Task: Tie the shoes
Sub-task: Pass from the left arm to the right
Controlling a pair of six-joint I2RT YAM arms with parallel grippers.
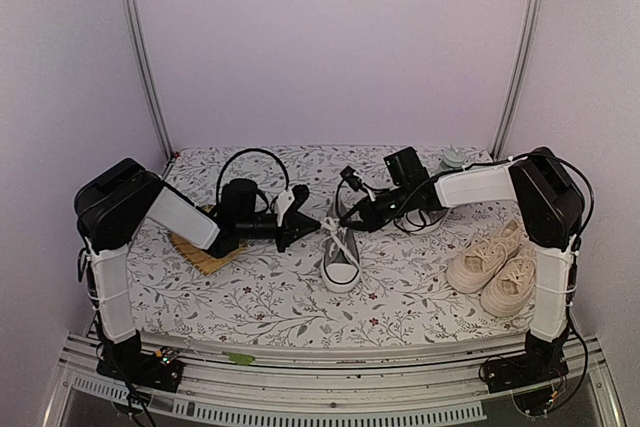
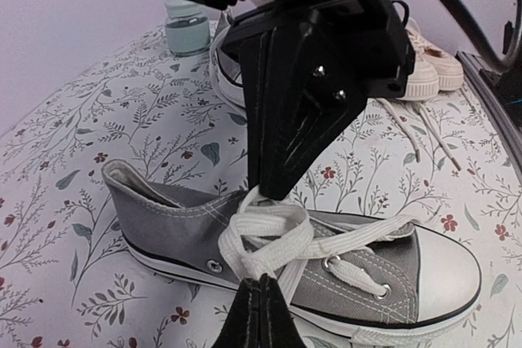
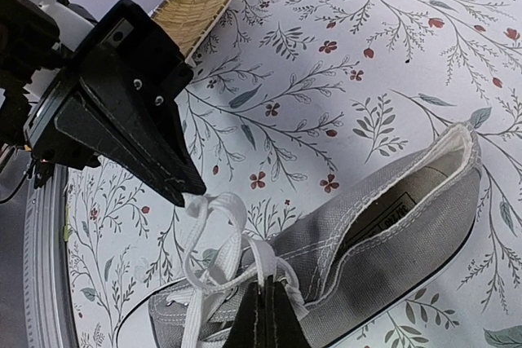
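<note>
One small grey shoe [image 1: 341, 259] with a white toe cap lies on the flowered cloth between the two arms, its white laces [image 2: 269, 234] lifted above the tongue. My left gripper [image 2: 263, 284] is shut on one loop of lace, on the shoe's left side [image 1: 312, 224]. Opposite it, my right gripper [image 3: 267, 287] is shut on the other strand of the lace [image 3: 224, 226], above the shoe's collar [image 1: 346, 224]. The two tips stand close together with the crossed laces stretched between them. The cream pair of shoes [image 1: 497, 265] sits at the right, laces loose.
A second grey shoe [image 2: 224, 71] stands behind the right arm. A small teal jar [image 1: 453, 159] is at the back right. A woven mat [image 1: 205, 250] lies under the left arm. Loose cream laces [image 2: 408, 132] trail on the cloth. The right arm's cables [image 1: 415, 217] hang low.
</note>
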